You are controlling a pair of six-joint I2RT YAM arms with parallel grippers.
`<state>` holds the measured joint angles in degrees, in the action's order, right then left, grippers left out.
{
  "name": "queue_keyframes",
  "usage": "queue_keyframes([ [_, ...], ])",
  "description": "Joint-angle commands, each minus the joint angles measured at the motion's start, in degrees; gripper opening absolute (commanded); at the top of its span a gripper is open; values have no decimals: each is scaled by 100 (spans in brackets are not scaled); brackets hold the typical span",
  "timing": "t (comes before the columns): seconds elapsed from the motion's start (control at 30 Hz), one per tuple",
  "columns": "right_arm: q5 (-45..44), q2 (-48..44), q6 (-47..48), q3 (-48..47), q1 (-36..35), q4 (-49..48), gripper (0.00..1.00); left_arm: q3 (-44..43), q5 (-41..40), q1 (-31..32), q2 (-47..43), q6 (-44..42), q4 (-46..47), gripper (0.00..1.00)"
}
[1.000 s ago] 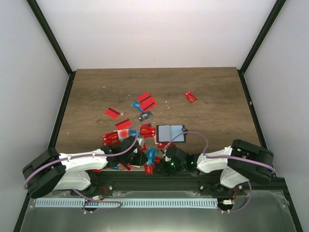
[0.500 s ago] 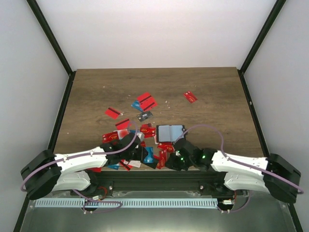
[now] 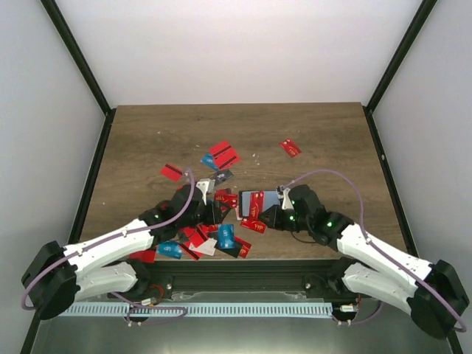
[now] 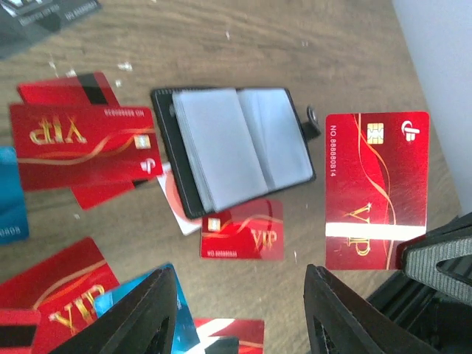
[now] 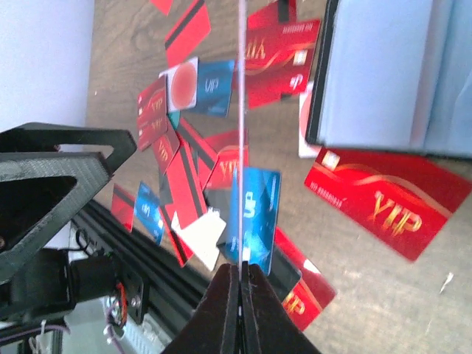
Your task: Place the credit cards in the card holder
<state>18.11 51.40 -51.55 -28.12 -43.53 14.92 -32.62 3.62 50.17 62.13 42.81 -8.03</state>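
Opened left claw partway, empty. Moved right claw, pinching thin red plastic card, beside open black fold-over wallet. Looked ready for sliding in.

Wooden table, brown and matt, with visible grain. The scattered cards are smooth glossy plastic. One red card shows a bright streak of light across its metallic gold print. The holder has a matt black cover and cloudy plastic sleeves. The left fingers are matt black ridged plastic.
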Motion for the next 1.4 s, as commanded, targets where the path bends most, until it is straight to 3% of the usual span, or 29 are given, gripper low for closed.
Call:
queue_keyframes([
  [0.0, 370, 409, 678, -407, 564, -58, 1, -149, 615, -414, 161, -419, 489, 49],
  [0.47, 1681, 1491, 1479, 57, 2013, -1190, 1, -795, 1421, -985, 1953, -925, 884, 32],
  [0.83, 1681, 1958, 1737, 293, 2346, -1541, 1, -947, 1830, -1150, 3018, -1038, 1044, 22],
  [1.37, 1911, 2513, 1771, 355, 2455, -1993, 1, -1024, 2104, -1150, 3509, -1033, 1179, 20],
])
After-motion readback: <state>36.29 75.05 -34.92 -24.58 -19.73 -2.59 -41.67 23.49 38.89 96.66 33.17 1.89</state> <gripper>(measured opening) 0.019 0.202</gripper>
